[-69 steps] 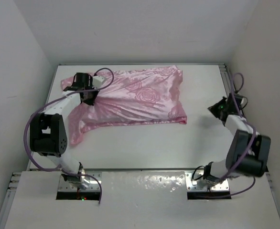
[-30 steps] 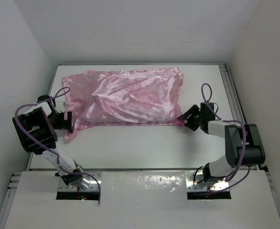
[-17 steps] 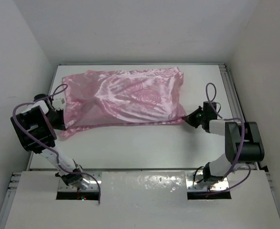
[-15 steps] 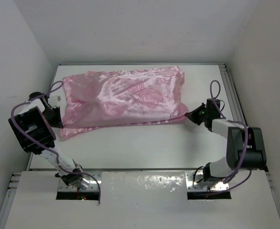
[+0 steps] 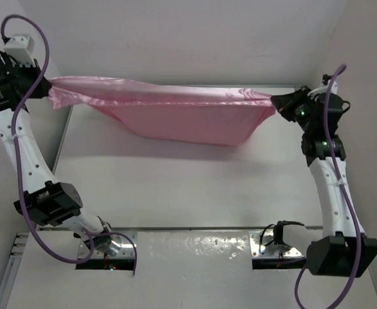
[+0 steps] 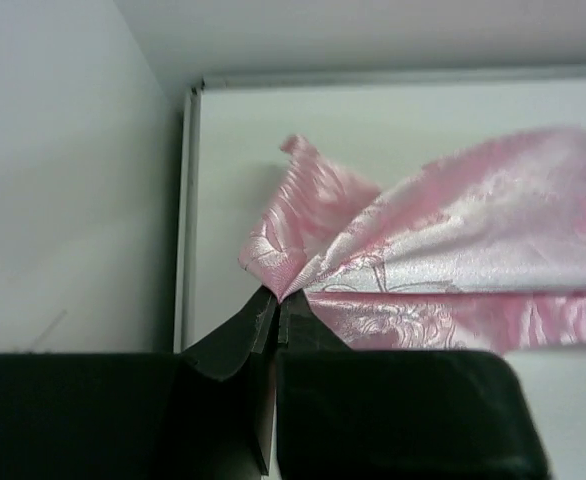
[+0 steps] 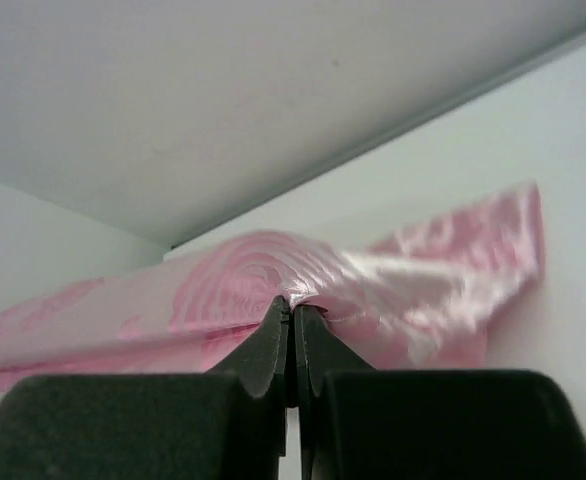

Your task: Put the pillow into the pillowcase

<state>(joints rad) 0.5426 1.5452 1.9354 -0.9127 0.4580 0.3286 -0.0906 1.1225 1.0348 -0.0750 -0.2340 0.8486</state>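
Pink satin fills the middle of my top view: the pillowcase (image 5: pixel 175 116) hangs clear of the bench (image 5: pixel 175 193), strung like a hammock between the 2 arms. The left arm (image 5: pixel 21 148) reaches high at the far left corner. The left jaws are clenched on one bunched corner of the fabric. On the left wrist camera the 2 black fingers (image 6: pixel 233 340) press together with a pinch of satin caught at their tips and a small ruffle flaring just above them. The right arm (image 5: pixel 330 180) stands tall beside the right wall. The right jaws are likewise clenched, grasping the opposite corner. In the right wrist view their tips meet on a fold of rose-patterned cloth, with more of the case spreading out to either side.

Between the 2 grips the top edge runs taut and nearly level, sitting a little lower at the right end in the top view. The body of the case sags below that edge in a smooth, shallow belly, deepest toward the right. Whether the pillow is inside the case I cannot tell.
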